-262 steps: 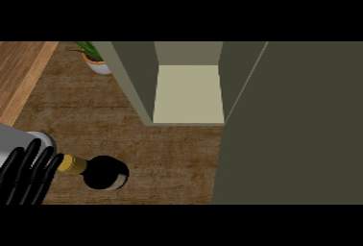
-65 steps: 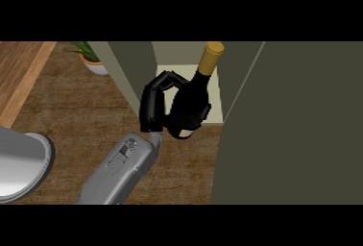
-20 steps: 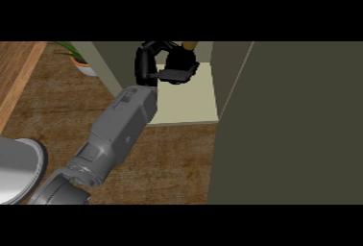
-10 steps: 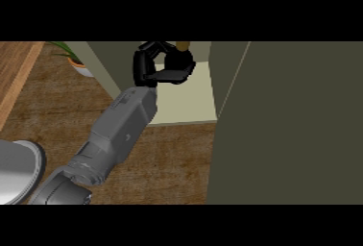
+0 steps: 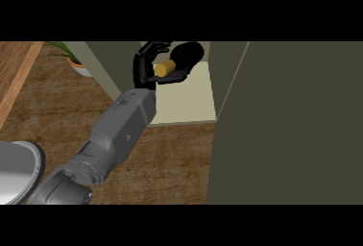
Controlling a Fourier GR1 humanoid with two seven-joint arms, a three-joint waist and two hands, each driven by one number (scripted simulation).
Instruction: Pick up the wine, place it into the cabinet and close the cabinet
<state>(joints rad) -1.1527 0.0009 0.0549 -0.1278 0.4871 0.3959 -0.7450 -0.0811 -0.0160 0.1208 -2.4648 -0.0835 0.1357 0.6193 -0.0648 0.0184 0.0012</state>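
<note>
The left hand (image 5: 142,66) reaches into the open cabinet (image 5: 186,103), its fingers open around the gold-capped neck of the wine bottle (image 5: 188,53). The bottle's dark body sits inside the opening, above the pale shelf. The cabinet door (image 5: 297,120) stands open at the right, and a potted plant (image 5: 75,63) stands on the wooden counter (image 5: 56,113) to the left.

A: How is the light?
B: Soft and even, perhaps from above. The counter (image 5: 64,115) reads as one steady mid-brown.
A: Brightest part?
B: The pale inside of the cabinet (image 5: 186,103). Its door (image 5: 291,125) is a flat, dim olive.
A: Glare?
B: A mild sheen along the grey left forearm (image 5: 124,127). The black left hand (image 5: 142,65) and dark wine bottle (image 5: 183,56) nearly merge; only its gold top catches light
</note>
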